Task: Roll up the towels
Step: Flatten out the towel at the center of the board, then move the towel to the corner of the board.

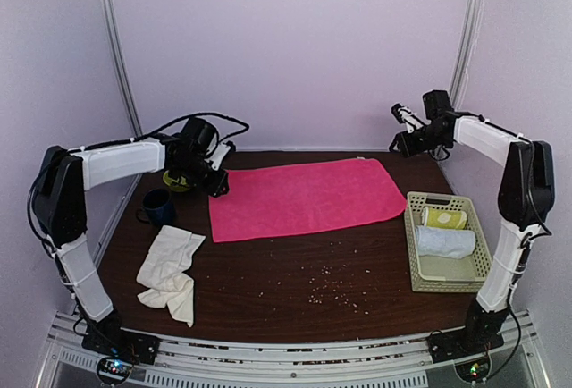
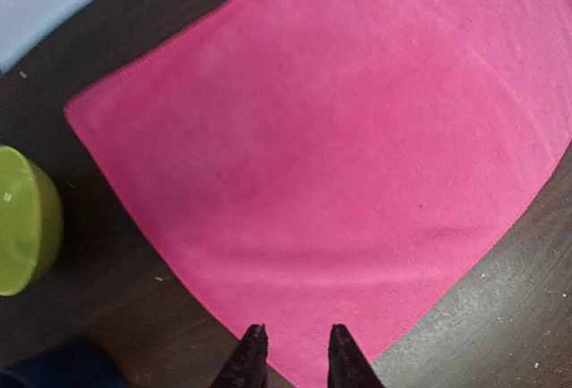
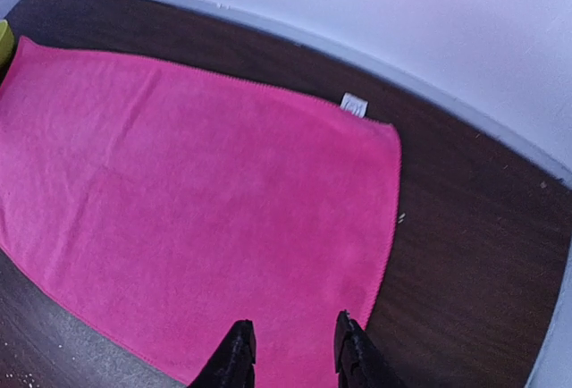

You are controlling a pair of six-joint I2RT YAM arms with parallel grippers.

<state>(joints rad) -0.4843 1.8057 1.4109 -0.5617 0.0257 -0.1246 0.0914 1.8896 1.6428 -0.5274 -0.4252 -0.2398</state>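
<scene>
Dark table (image 1: 268, 307), pink towel (image 1: 304, 198) spread flat, cream towel (image 1: 170, 272) crumpled at its 8 o'clock; left gripper (image 2: 298, 333), right gripper (image 3: 293, 327) both parted, empty.

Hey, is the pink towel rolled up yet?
No, the pink towel lies spread flat on the table, with no part of it rolled.

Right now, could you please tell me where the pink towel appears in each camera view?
Top external: the pink towel lies spread flat at mid-table.
Left wrist: it fills most of the frame.
Right wrist: it covers the left and centre.
Shared landmark: the green cup beside the towel's left end, at the left edge of both wrist views.
</scene>
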